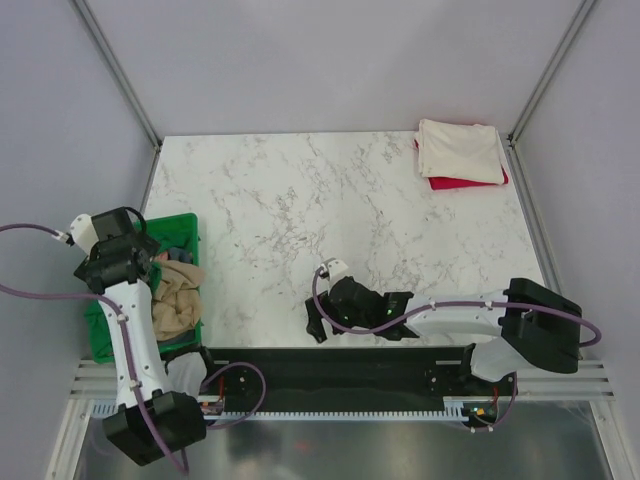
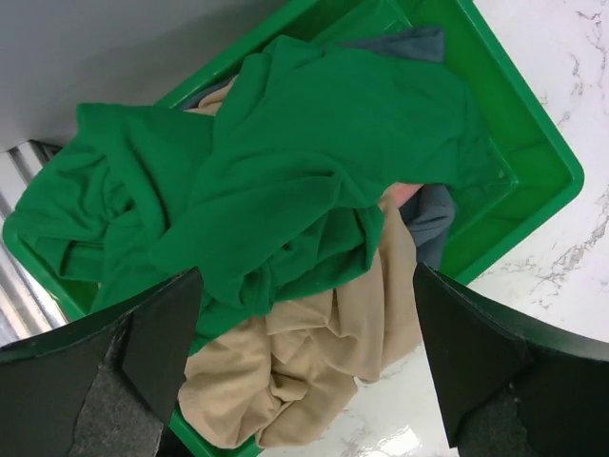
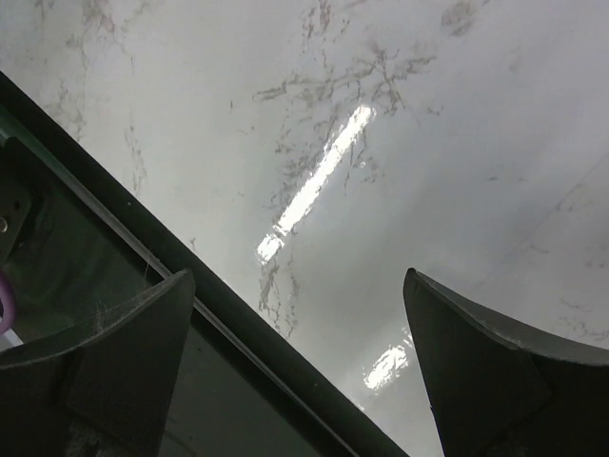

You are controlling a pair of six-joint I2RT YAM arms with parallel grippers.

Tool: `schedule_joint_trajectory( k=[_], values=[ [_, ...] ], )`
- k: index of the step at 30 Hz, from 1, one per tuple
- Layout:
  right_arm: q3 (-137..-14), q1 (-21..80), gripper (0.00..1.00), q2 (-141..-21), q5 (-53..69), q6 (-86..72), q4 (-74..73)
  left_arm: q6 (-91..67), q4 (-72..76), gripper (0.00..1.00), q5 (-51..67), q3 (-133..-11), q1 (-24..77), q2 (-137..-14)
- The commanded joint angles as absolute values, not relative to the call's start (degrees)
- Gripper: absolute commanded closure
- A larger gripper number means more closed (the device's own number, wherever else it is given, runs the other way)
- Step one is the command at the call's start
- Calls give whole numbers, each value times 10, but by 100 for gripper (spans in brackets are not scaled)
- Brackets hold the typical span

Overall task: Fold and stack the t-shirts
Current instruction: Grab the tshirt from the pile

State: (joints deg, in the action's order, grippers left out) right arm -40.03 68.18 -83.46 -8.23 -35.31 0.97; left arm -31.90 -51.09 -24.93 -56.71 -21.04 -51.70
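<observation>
Left gripper hangs open over rigid green plastic bin holding crumpled bright green t-shirt and tan t-shirt, both unfolded. Folded cream-white t-shirt tops red t-shirt, far right.

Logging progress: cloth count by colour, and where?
Green t-shirt, in bin: 1
Tan t-shirt, in bin: 1
Grey-blue cloth, in bin, kind unclear: 1
Cream-white t-shirt, folded, on the red: 1
Red t-shirt, folded: 1
Pink cloth, in bin, kind unclear: 1
Total: at least 6
</observation>
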Motion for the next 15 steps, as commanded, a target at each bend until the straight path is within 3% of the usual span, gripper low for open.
schedule_joint_trajectory(
  k=[1,12,14,15],
  values=[
    [-378,674,2,-803,-45,-355,69,-306,-476,1,-200,-576,-246,-527],
    [-336,672,2,-755,-25,-348,77,-345,-437,6,-131,-519,-373,-595],
    [-328,671,2,-743,-32,-350,73,-345,-433,17,-123,-515,-378,-589],
    [-321,671,2,-739,-33,-352,73,-345,-427,41,-119,-517,-378,-585]
  ],
)
